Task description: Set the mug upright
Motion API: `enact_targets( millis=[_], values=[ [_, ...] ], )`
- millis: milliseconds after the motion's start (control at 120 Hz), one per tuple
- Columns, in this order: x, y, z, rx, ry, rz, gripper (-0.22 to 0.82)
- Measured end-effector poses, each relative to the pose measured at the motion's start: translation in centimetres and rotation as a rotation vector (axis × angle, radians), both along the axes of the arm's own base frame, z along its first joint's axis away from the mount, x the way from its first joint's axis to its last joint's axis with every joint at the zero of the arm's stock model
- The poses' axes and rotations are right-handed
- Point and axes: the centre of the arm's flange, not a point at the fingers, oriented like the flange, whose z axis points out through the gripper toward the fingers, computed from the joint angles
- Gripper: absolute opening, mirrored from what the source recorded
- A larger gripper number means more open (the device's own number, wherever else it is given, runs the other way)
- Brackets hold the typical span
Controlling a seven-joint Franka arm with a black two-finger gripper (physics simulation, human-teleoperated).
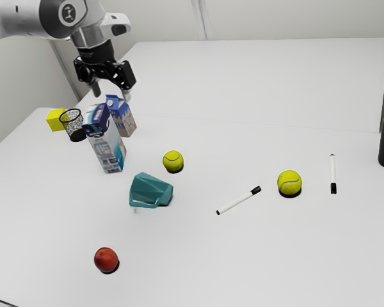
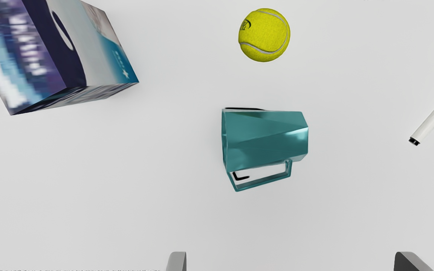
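Both views look down on the mug (image 2: pixel 264 141), wrist view nearer

Site: lab-like robot test area, exact room type unclear | robot arm (image 1: pixel 25 18) over broad white table (image 1: pixel 256 256) | pale wall (image 1: pixel 294 19) at far side | tennis balls (image 1: pixel 173 161), markers (image 1: pixel 238 200), cartons (image 1: pixel 109 150) spread about

**Surface Markings: No Readable Text**

Carton (image 2: pixel 64 56): pale lettering (image 2: pixel 30 49), too blurred for me to read; small white star (image 2: pixel 125 73) on teal. Tennis ball (image 2: pixel 264 35): black printed mark (image 2: pixel 245 25), illegible. Robot arm (image 1: pixel 25 20): round emblem (image 1: pixel 68 13), content unclear.
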Motion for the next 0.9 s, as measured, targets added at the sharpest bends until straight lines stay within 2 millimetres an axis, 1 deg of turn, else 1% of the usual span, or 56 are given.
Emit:
enact_targets(
  millis=[83,167,258,325,392,483,633,783,850,900],
  values=[
    [-0.1,0.3,0.0,-0.010,0.002,0.007,0.60],
    [-0.2,0.1,-0.5,-0.051,0.015,0.012,0.60],
    [-0.4,0.0,-2.0,-0.129,0.049,0.025,0.60],
    [-0.7,0.6,-3.5,-0.193,0.080,0.048,0.60],
    [-0.9,1.7,-5.5,-0.251,0.110,0.076,0.60],
    [-1.2,3.9,-7.7,-0.314,0.123,0.104,0.60],
    [-2.2,7.6,-11.3,-0.387,0.106,0.123,0.60],
    [-2.5,11.0,-14.9,-0.444,0.072,0.120,0.60],
    [-2.2,12.1,-16.5,-0.469,0.058,0.101,0.60],
    [-1.7,12.0,-17.7,-0.487,0.051,0.072,0.60]
  ],
)
